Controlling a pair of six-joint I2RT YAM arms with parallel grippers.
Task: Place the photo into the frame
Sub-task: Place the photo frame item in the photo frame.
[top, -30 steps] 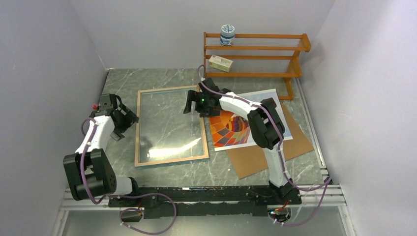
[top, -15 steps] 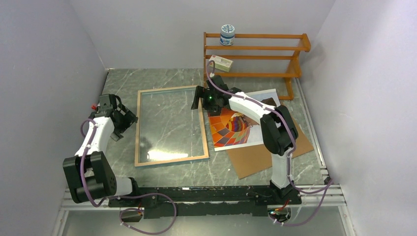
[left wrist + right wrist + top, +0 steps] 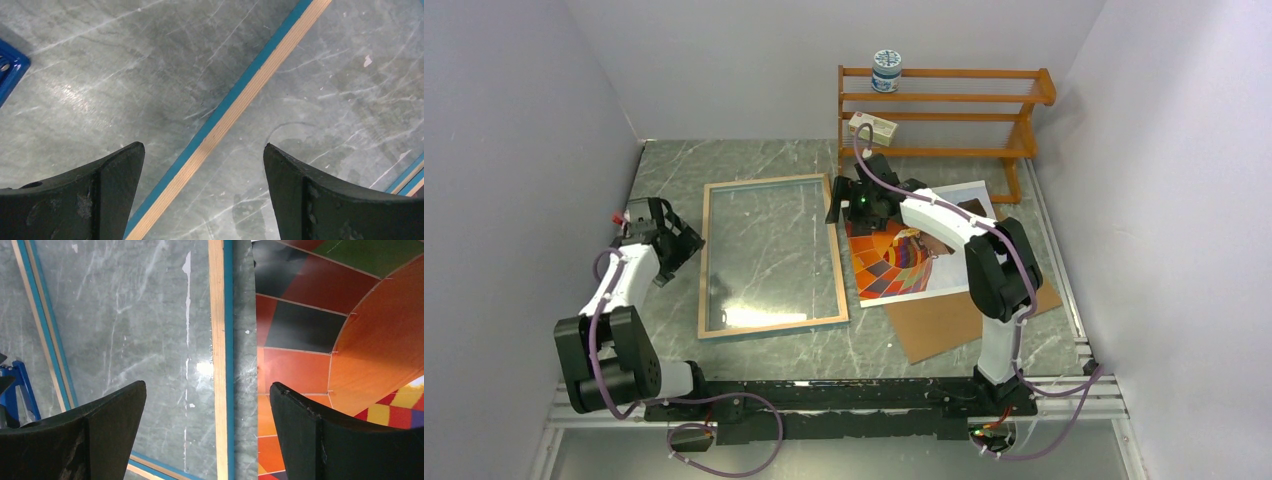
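Right gripper (image 3: pixel 840 205) is held with its jaws spread wide and nothing between them, low over the far right corner of the frame (image 3: pixel 704 270). In the right wrist view the gripper (image 3: pixel 207 387) is seen above the frame's right rail, with the photo (image 3: pixel 350 340) just beyond a narrow strip of table. Left gripper (image 3: pixel 678 240) is likewise held wide apart and empty, at the frame's left side. In its wrist view (image 3: pixel 202 147) the rail is seen crossing diagonally between the fingers.

No writing can be read. A blue and white label is carried by the jar (image 3: pixel 886 70) on the top of the orange-brown shelf rack (image 3: pixel 944 97), and print is borne by the pale box (image 3: pixel 872 128) one shelf lower, but both are too small to make out.

The frame is laid flat on the grey marbled table (image 3: pixel 724 160), wood-coloured rim upward, with a blue edge seen along the rails. Its long axis is run from near to far, turned slightly. The photo (image 3: pixel 904 262) is laid face up just right of the frame, apart from it, on the brown backing board (image 3: pixel 954 320). Its long axis is set roughly left to right, tilted, and part of it is hidden by the right arm.
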